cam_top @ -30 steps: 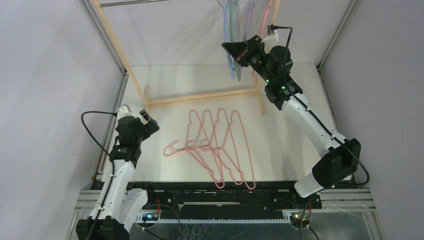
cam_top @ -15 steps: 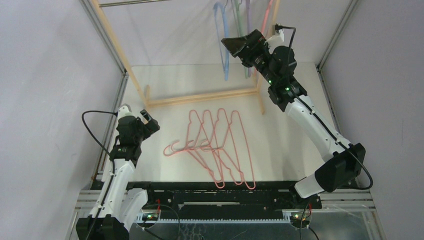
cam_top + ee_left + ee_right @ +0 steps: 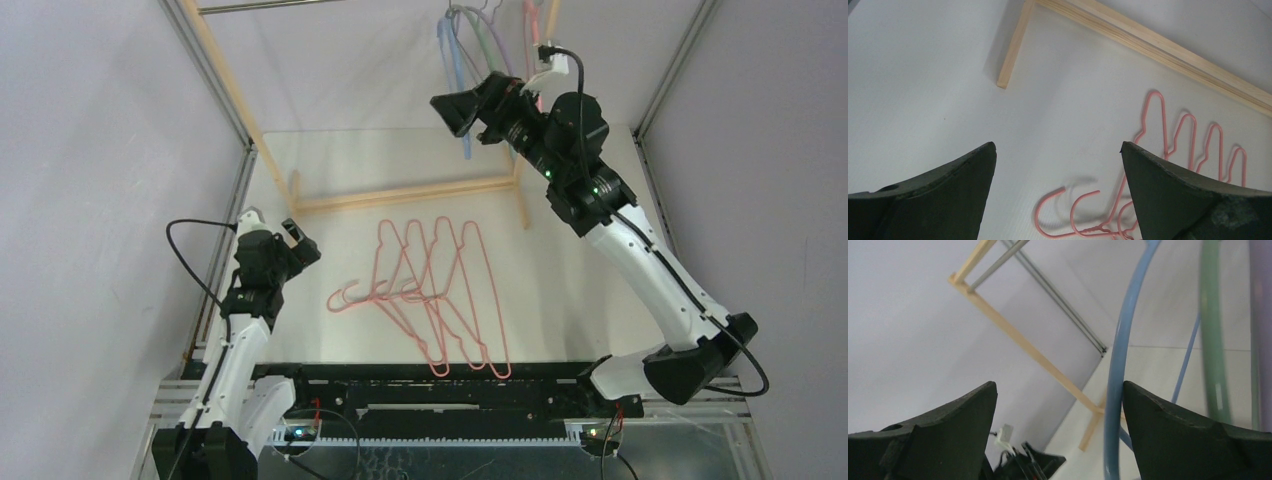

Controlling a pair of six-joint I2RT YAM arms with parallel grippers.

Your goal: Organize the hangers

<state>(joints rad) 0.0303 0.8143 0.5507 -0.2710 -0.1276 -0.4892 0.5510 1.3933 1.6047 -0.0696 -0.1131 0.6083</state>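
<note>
Several salmon-pink hangers [image 3: 430, 300] lie overlapped on the white table, hooks toward the left. From the rack's rail at the top right hang a blue hanger [image 3: 455, 70], a green hanger [image 3: 480, 40], a lavender hanger [image 3: 497, 45] and a pink hanger [image 3: 530, 20]. My right gripper [image 3: 462, 108] is raised beside them, open. In the right wrist view the blue hanger [image 3: 1118, 365] runs just inside the right finger of this gripper [image 3: 1059, 384], ungripped, with the green hanger [image 3: 1212, 340] beyond. My left gripper [image 3: 295, 240] hovers open left of the pile, above the pink hooks [image 3: 1068, 220].
The wooden rack frame [image 3: 400, 195] stands across the back of the table, with a foot [image 3: 1010, 60] near the left gripper and its metal rail [image 3: 270, 5] overhead. Metal cage posts [image 3: 215, 80] and grey walls close in both sides.
My right gripper has opened and its arm has shifted slightly. The hanging hangers have swayed. The left arm and the pink pile have stayed put.
</note>
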